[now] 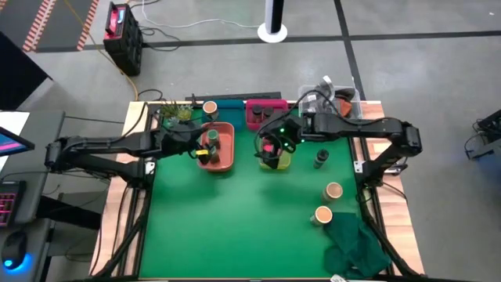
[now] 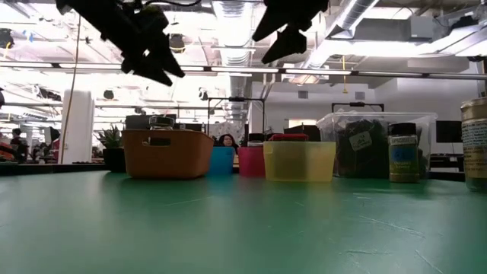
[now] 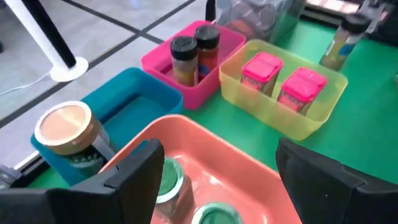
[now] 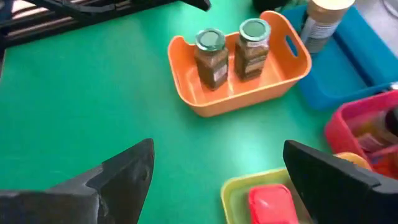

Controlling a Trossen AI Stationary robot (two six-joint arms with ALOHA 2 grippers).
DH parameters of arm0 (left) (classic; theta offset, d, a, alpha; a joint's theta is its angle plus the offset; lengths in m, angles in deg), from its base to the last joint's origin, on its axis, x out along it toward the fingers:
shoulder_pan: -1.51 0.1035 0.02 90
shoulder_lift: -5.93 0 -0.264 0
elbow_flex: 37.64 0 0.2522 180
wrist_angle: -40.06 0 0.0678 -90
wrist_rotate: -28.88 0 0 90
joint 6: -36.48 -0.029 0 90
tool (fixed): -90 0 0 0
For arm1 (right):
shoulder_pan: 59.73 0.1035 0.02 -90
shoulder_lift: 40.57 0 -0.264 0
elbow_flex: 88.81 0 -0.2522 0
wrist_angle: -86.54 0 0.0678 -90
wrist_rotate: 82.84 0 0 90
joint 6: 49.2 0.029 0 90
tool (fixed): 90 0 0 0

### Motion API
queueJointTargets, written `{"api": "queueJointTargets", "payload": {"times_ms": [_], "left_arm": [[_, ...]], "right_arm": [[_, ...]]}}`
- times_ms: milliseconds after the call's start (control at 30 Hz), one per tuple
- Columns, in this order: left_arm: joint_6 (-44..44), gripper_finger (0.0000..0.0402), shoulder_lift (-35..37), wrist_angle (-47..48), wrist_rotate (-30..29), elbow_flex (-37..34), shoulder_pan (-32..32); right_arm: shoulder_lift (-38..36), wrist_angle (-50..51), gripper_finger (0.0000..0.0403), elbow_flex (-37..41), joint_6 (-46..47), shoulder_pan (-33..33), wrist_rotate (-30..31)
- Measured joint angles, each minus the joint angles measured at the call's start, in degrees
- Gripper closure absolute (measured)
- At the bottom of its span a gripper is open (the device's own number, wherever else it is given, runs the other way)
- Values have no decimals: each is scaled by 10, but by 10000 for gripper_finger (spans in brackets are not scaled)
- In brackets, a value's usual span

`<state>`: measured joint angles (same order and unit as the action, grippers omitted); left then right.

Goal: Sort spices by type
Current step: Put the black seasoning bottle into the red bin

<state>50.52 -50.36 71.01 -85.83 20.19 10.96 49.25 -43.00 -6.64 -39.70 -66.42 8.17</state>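
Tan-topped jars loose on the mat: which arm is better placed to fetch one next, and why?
Right. Both jars lie on the right side, and the open right gripper over the yellow tray is nearer them than the left gripper over the orange tray.

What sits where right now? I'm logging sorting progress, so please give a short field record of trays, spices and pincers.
orange tray: two green-topped jars, upright
yellow tray: two pink boxes
pink tray: two black-capped bottles
blue tray: one tan-topped jar
loose on table: two tan-topped jars, one dark bottle
left pincer: open, above the orange tray, empty
right pincer: open, above the yellow tray, empty
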Motion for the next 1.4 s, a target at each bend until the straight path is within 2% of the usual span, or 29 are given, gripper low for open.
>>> {"api": "queueJointTargets", "payload": {"times_ms": [133, 433, 900, 1400], "left_arm": [[0, 105, 0, -7, 1, 5, 0], [1, 105, 0, 1, 2, 5, 0], [1, 105, 0, 1, 2, 5, 0], [1, 106, 0, 1, 2, 5, 0]], "right_arm": [[-27, 27, 24, 0, -24, -7, 13], [-49, 1, 24, 0, -124, -41, 20], [-49, 6, 24, 0, -160, -38, 13], [-49, -3, 24, 0, -144, -38, 13]]}}
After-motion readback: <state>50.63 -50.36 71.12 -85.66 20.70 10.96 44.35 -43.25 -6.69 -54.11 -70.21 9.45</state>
